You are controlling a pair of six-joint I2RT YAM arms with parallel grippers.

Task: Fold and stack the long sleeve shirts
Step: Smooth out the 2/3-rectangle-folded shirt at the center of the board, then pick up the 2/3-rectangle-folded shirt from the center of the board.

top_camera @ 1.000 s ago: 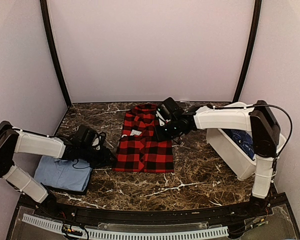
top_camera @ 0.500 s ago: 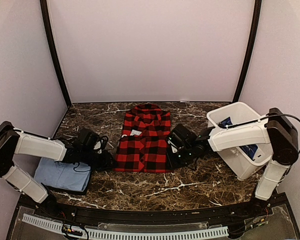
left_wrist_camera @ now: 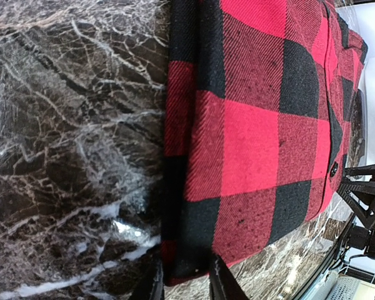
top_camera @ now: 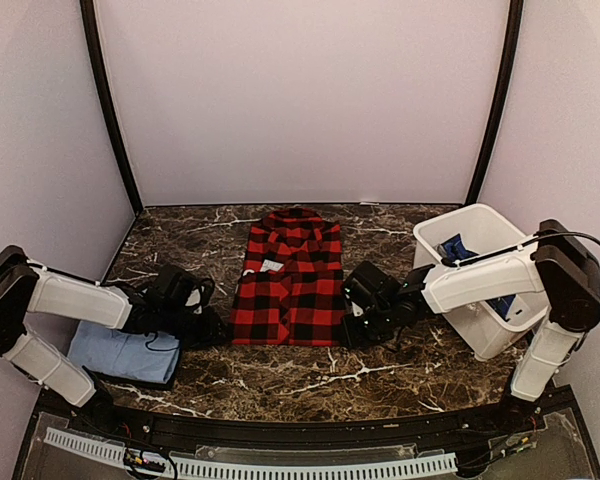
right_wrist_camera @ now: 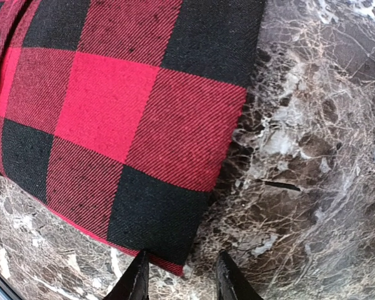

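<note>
Top external view: the red-and-black checked flannel (top_camera: 288,290) lies folded into a neat rectangle at the middle of the marble table (top_camera: 280,375), collar toward the far wall, a white label (top_camera: 271,265) showing about halfway down; the light blue shirt (top_camera: 120,352) lies folded flat at the near left, partly under the left arm; the dark blue shirt (top_camera: 458,247) sits inside the white bin (top_camera: 480,213) at the right. The left gripper (top_camera: 212,325) rests low at the flannel's near left corner and the right gripper (top_camera: 354,325) at its near right corner; from this height neither opening can be read.

Left wrist view: coarse twill weave, a doubled folded edge and one dark button (left_wrist_camera: 332,169) near the far side, none of which is legible from above; the fingertips (left_wrist_camera: 222,284) stand on either side of the corner with cloth filling the gap, and whether they pinch it cannot be told.

Right wrist view: the fingertips (right_wrist_camera: 136,278) stand parted astride the other corner, bare marble showing between the cloth and one finger; this tool is unclenched and holds nothing; the folded edge casts a shadow on the stone.
</note>
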